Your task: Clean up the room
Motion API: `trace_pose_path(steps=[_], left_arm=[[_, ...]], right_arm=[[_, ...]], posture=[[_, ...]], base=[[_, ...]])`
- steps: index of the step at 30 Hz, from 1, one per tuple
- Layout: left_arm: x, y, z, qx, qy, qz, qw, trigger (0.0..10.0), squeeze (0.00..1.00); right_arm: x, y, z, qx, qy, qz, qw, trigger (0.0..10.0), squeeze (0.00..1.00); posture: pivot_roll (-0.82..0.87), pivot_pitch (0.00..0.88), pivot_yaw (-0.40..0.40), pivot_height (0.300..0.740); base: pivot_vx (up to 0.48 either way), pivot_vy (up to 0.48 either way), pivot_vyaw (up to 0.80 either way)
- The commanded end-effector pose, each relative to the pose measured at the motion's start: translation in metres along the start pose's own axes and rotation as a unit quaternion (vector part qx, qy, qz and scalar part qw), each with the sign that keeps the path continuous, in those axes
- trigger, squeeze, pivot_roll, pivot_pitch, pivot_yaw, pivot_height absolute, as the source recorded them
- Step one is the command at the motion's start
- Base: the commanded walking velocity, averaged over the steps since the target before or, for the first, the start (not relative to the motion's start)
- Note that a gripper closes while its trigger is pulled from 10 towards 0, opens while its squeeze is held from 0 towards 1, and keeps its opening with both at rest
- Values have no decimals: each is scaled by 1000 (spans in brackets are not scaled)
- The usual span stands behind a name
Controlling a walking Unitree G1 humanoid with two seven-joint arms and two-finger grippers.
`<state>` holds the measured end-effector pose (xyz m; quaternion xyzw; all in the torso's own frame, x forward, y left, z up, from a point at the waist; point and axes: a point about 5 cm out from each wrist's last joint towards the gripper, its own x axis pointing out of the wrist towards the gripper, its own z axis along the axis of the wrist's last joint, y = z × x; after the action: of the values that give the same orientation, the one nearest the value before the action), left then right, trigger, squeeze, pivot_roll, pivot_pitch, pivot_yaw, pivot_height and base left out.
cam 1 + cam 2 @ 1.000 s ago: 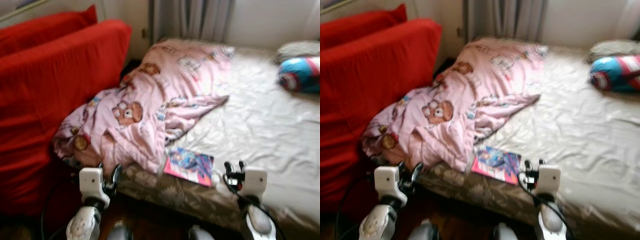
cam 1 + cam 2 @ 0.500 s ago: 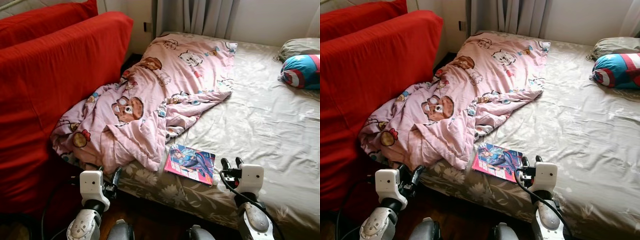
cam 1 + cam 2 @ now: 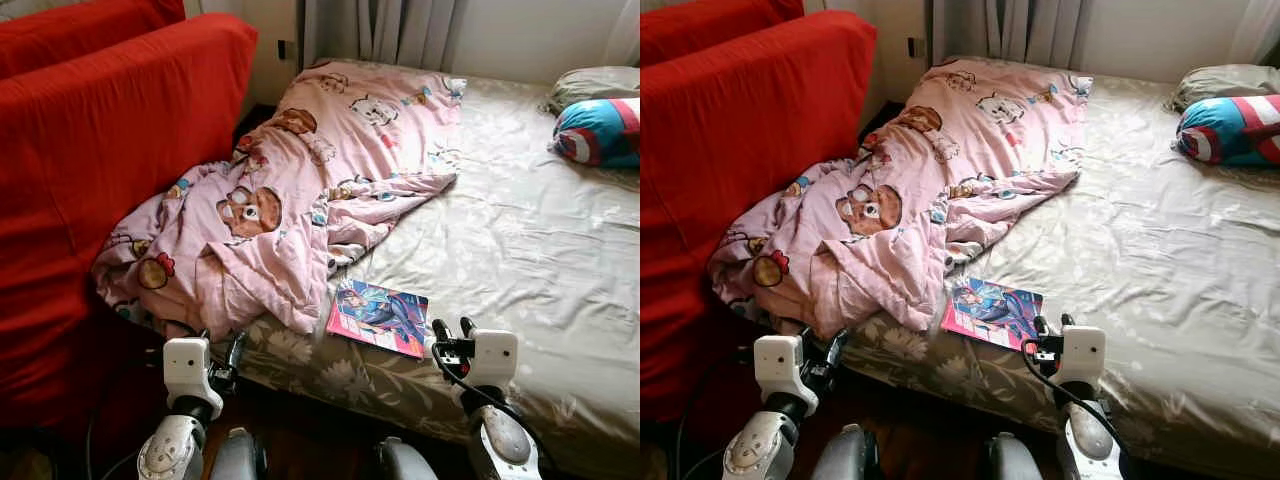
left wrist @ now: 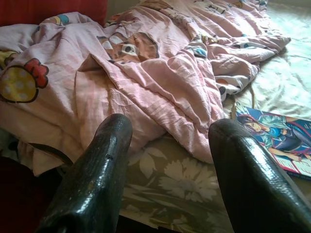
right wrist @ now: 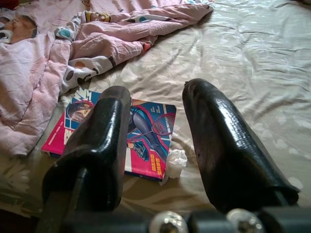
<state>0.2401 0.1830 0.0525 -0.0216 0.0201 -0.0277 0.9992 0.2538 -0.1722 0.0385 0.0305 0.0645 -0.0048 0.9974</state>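
A crumpled pink blanket (image 3: 290,200) printed with bears lies over the bed's left side and hangs off its near corner. A pink and blue comic book (image 3: 378,318) lies flat at the bed's front edge, with a small white paper wad (image 5: 176,160) touching its corner. My left gripper (image 3: 232,352) is open and low, in front of the bed's corner below the blanket's edge. My right gripper (image 3: 452,328) is open just right of the book, over the bed's front edge. Neither holds anything.
A red sofa (image 3: 110,150) stands close along the bed's left side. The bed's beige flowered sheet (image 3: 530,250) is bare on the right. A blue and red cushion (image 3: 600,130) and a grey pillow (image 3: 595,85) lie at the far right. Curtains hang behind the bed.
The head camera steadied and shifted slightly, so the blurred picture is now sharp. Both arms keep the same raised pose, and nothing on the bed has moved.
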Motion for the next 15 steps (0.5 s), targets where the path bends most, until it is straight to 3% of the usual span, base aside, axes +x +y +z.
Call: trace_pose_path(steps=[1,15], left_arm=[[0,-1,-1,-2,5,-1,1000,10000,0],[3,-3,-1,-7,6,-4,1000,10000,0]], right_arm=[[-1,0,-1,3,5,1,1000,10000,0],[0,2,0,8,3,7,1000,10000,0]], posture=[[-96,145,-26,631],[-97,146,-26,631]], base=[[0,0,0],[0,0,0]])
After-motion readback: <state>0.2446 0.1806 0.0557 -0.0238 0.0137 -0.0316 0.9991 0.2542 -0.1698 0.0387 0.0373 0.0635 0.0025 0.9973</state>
